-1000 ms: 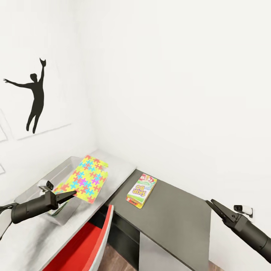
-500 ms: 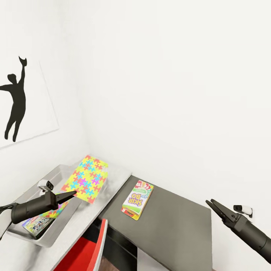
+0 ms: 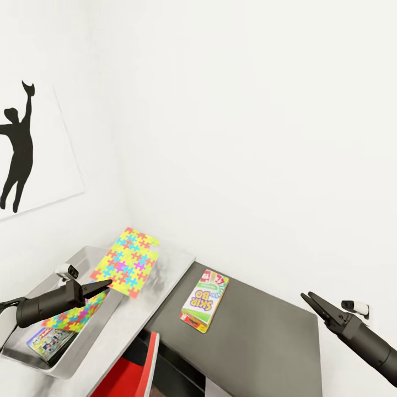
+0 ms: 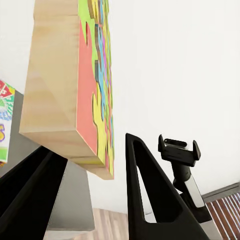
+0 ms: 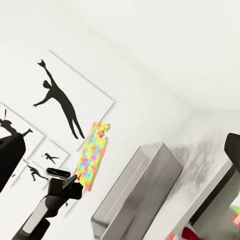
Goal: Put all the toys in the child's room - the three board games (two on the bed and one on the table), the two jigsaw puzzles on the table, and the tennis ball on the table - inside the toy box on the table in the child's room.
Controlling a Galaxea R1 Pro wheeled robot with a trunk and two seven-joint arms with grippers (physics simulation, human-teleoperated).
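Left tool: I have it pinching a jigsaw puzzle by its near edge, held in the air above the far end of the toy box. In the left wrist view the puzzle sits edge-on between the two dark fingers, plain tan back on one face, coloured pieces on the other. The right wrist view shows the same sheet well clear of the grey toy box, with the left tool at its lower edge.

Toy box contents as I see them from the head view: a second jigsaw puzzle lying tilted against the inside, and below it, at the near end, a mostly blue board game. The toy box rests on the pale glossy part of the desk, at the left against the wall.

SKIP BO board game: lying flat on the lower dark grey section of the desk, just right of the step between the two levels, apart from the toy box.

Right tool: empty, over the right far edge of the dark section, close to the white wall. Its two fingers are wide open.

Red and white chair at the near edge, under the pale desk. Black silhouette picture on the left wall.
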